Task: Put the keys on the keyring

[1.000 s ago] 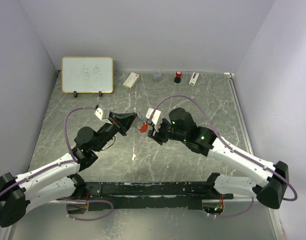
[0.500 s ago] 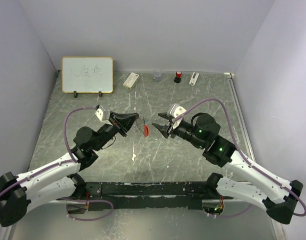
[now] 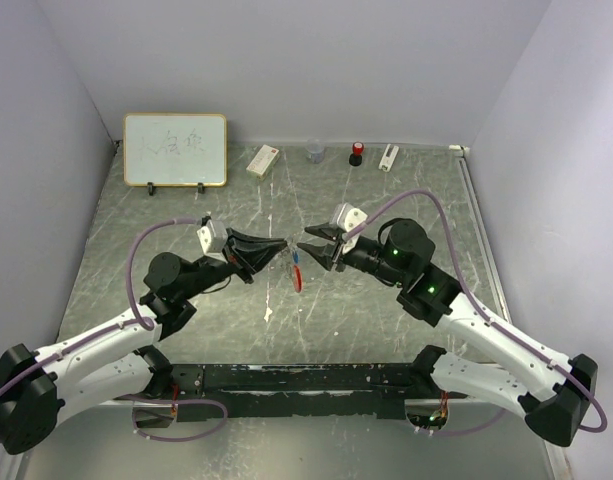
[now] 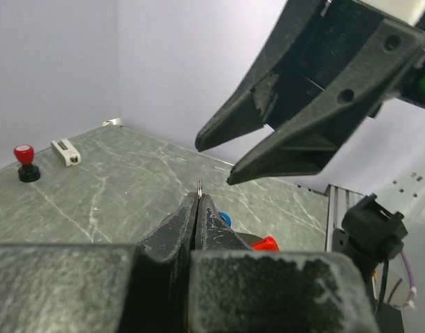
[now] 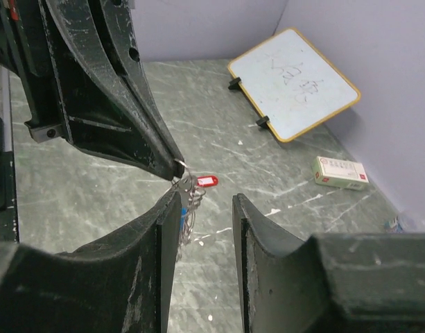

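My left gripper (image 3: 283,247) is shut on the thin metal ring of the keyring (image 3: 297,270), which hangs from its tips above the table. In the left wrist view the ring's edge (image 4: 199,186) pokes out between the shut jaws of that gripper (image 4: 197,198). A blue key head (image 4: 224,218) and a red piece (image 4: 265,243) show below. In the right wrist view the ring cluster (image 5: 190,187), the red fob (image 5: 206,181) and the blue key head (image 5: 182,215) dangle together. My right gripper (image 3: 308,243) is open and empty, its tips just right of the keyring. I cannot make out the red-headed key.
A whiteboard (image 3: 175,149) stands at the back left. Along the back edge are a small white box (image 3: 262,160), a clear cup (image 3: 315,152), a red-topped black knob (image 3: 356,153) and a white block (image 3: 388,157). White scuffs mark the grey table (image 3: 186,220).
The right gripper let go at the keyring, drew back to the right and opened, then came close again. The left gripper moved right, and the keyring now hangs from it alone.
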Action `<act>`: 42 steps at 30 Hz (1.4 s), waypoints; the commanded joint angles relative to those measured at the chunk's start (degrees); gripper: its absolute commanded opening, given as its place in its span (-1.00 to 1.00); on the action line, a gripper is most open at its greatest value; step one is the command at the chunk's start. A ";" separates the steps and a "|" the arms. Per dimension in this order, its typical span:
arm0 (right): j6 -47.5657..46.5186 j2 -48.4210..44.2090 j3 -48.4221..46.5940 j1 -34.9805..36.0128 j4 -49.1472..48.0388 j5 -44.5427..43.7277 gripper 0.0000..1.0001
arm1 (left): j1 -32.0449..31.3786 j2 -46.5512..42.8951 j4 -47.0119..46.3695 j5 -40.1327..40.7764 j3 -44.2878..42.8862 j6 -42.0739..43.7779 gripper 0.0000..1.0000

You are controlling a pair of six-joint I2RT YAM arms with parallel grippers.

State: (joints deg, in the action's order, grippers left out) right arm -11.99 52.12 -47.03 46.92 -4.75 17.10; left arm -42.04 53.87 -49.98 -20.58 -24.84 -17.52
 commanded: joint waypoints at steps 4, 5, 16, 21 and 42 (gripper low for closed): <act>-0.32 -0.47 -0.28 -1.69 -1.95 7.71 -0.30 | 1.49 -0.26 -5.21 -9.17 -0.62 1.76 -0.87; -0.51 -0.40 -0.36 -1.87 -1.66 8.48 -0.31 | 1.59 -0.20 -5.41 -9.40 -0.50 1.64 -0.86; -1.28 0.76 -0.42 -3.15 -0.98 14.95 -0.64 | 2.21 0.93 -7.25 -12.43 -0.79 1.21 -0.87; -1.28 1.77 -0.56 -3.56 -0.61 16.64 -0.65 | 2.40 1.05 -7.90 -13.00 -0.79 0.92 -0.86; -1.46 2.34 -0.61 -4.49 -1.13 20.65 -1.00 | 2.58 3.41 -10.12 -14.51 -0.75 -0.25 -0.87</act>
State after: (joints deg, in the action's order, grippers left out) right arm -12.93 54.89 -47.03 42.68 -5.06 35.53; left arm -39.83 56.51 -56.27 -33.36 -24.84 -16.97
